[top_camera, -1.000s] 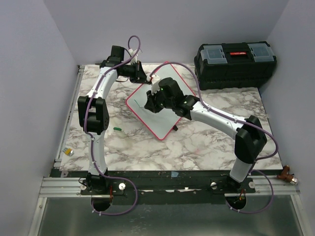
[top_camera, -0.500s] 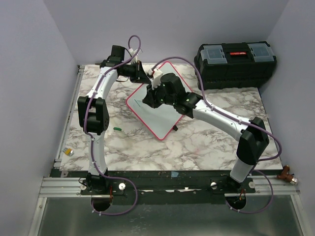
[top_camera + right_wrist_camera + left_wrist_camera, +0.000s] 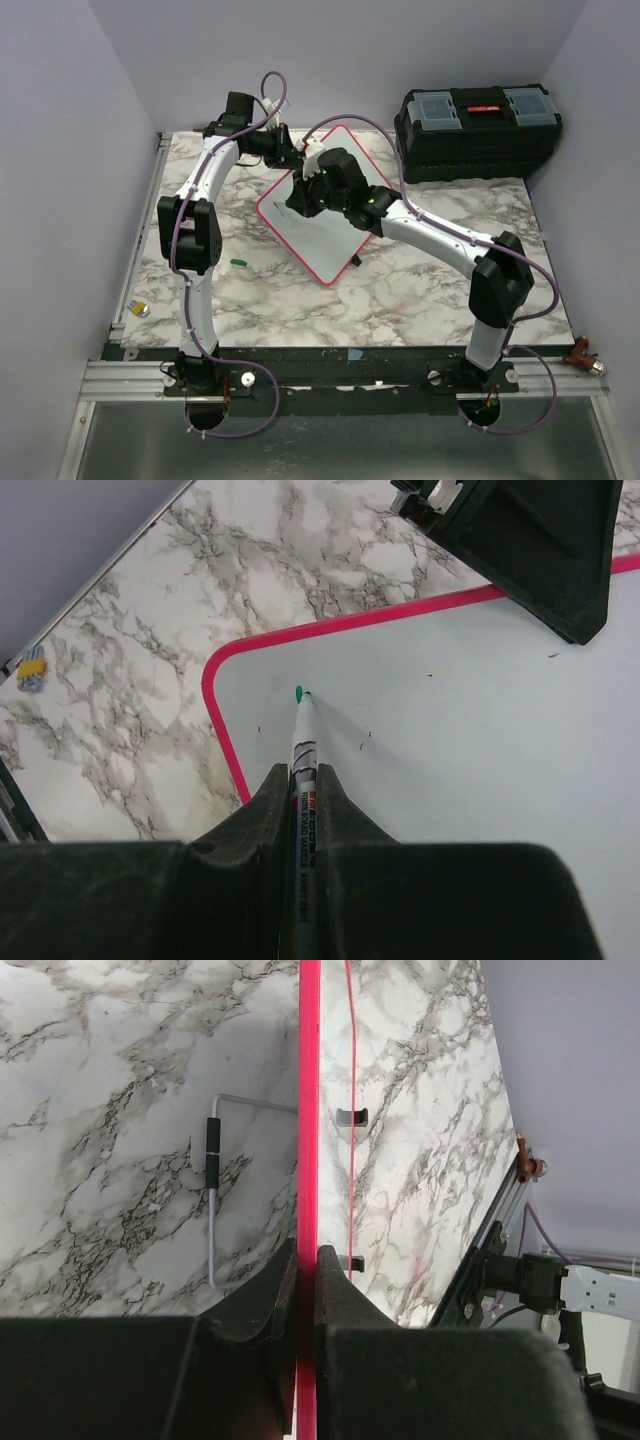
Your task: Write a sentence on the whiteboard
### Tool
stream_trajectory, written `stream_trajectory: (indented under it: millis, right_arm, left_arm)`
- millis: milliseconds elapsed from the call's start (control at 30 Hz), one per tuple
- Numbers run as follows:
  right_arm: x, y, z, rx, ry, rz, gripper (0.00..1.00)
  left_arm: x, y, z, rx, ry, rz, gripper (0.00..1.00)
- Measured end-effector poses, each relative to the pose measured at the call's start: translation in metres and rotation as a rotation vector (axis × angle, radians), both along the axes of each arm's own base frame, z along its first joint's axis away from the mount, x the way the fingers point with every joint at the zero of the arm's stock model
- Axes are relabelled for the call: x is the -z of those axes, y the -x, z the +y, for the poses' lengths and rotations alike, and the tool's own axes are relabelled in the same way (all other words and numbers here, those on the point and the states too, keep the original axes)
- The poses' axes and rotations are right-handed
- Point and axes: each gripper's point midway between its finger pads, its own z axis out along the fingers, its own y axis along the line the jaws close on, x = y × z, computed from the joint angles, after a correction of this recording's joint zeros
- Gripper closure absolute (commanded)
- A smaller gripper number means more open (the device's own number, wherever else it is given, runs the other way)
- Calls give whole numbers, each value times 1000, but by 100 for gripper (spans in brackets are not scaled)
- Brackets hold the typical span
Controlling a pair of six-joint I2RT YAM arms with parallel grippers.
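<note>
Right arm has shifted since a second ago: its wrist has moved a few centimetres back, toward the board's far-left edge, and the elbow has drawn slightly inward. Right gripper [image 3: 300,780] has its fingers clamped on a white marker [image 3: 302,742], whose green tip sits on the whiteboard [image 3: 450,740] close inside the rounded corner, with a small green mark [image 3: 298,691] just beside it. Left gripper [image 3: 307,1260] has its fingers closed on the board's red-pink rim [image 3: 308,1110] at the far-left edge. Whiteboard [image 3: 335,250] sits cornerwise at the far middle of the marble worktop [image 3: 420,290], left of the black toolbox [image 3: 478,118].
</note>
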Motion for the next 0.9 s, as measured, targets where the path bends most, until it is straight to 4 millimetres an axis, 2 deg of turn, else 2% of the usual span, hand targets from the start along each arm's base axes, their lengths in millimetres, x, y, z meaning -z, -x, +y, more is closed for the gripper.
stream_trajectory:
  millis: [433,900]
  right_arm:
    - [4,-6,1,22,7,-3,99]
    - [2,-27,-12,156,49,-34,99]
  left_arm:
    - [1,-1,0,-3,-6,-3,100]
    - [1,-1,1,-5,-10,-4,100]
